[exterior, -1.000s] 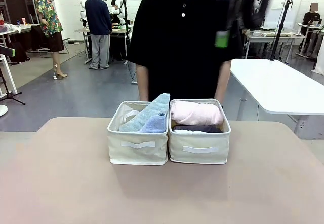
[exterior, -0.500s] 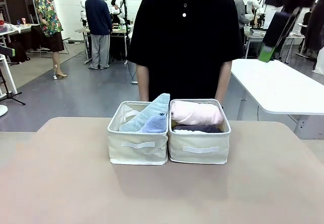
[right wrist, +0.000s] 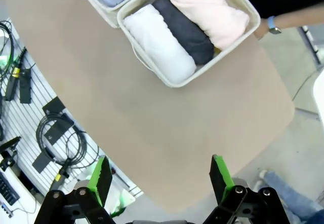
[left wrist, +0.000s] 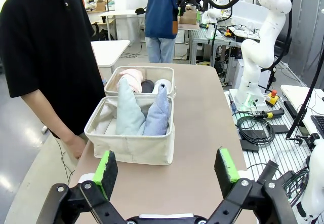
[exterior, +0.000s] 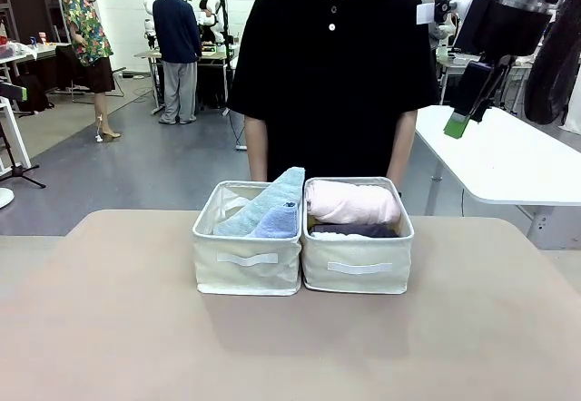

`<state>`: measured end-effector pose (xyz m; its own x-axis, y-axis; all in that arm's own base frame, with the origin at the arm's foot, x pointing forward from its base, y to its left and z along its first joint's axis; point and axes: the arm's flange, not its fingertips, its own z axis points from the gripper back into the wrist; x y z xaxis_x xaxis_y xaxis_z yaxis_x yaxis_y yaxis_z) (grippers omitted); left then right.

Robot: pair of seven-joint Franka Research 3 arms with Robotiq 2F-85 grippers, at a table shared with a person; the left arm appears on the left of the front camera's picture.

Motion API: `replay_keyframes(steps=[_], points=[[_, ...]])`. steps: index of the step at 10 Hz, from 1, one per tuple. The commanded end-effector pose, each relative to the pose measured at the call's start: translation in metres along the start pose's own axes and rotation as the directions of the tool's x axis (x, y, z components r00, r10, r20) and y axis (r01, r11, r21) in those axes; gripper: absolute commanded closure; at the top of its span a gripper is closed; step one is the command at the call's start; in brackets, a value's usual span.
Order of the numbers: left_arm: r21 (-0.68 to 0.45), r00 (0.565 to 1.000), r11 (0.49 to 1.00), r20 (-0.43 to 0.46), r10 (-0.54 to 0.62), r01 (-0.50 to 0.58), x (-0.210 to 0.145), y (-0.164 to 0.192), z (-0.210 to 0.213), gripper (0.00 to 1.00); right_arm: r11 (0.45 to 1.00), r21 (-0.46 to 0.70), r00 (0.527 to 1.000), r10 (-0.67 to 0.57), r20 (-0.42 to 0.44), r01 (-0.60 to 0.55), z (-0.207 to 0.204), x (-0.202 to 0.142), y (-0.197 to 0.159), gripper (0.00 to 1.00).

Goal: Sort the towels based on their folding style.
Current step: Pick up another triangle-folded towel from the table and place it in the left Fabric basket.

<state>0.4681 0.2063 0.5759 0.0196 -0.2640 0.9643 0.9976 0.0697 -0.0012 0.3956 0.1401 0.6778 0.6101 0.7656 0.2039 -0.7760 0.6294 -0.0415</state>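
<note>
We hold both the left gripper (left wrist: 167, 165) and the right gripper (right wrist: 158, 176) spread wide, empty. The towels (exterior: 349, 203) fill two bins (exterior: 247, 269) near the tabletop's far edge (sorting looks finished); reaching again might snag the person's hand (left wrist: 75, 145).

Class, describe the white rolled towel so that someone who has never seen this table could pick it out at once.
On the beige table stand two cream fabric bins side by side; take the one holding rolled towels, not the cone-folded ones. Three rolls show side by side there: the white towel lies on the robot's side, next to the dark grey towel, with the pink towel beyond. It is the palest roll.
</note>
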Motion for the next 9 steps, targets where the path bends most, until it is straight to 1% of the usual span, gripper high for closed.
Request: replay_keyframes(steps=[1,5,6,7,9], points=[[-0.009,1.000,1.000,-0.009,-0.010,0.010,0.000,-0.003,-0.001,0.00,1.000,0.004,1.000,0.008,-0.002,-0.008,0.006,-0.004,0.002,0.00],[-0.009,1.000,1.000,-0.009,-0.010,0.010,0.000,-0.003,-0.001,0.00,1.000,-0.004,1.000,0.002,0.005,-0.002,0.007,-0.003,0.003,0.00],[-0.009,1.000,1.000,-0.009,-0.010,0.010,0.000,-0.003,-0.001,0.00,0.981,0.120,0.985,0.138,0.107,-0.150,0.032,-0.034,-0.029,0.00],[-0.009,1.000,1.000,-0.009,-0.010,0.010,0.000,-0.003,-0.001,0.00,0.972,0.157,0.971,0.143,0.190,-0.174,0.053,-0.067,-0.060,0.00],[-0.009,1.000,1.000,-0.009,-0.010,0.010,0.000,-0.003,-0.001,0.00,0.939,0.232,0.921,0.160,0.354,-0.252,0.077,-0.135,-0.115,0.00]])
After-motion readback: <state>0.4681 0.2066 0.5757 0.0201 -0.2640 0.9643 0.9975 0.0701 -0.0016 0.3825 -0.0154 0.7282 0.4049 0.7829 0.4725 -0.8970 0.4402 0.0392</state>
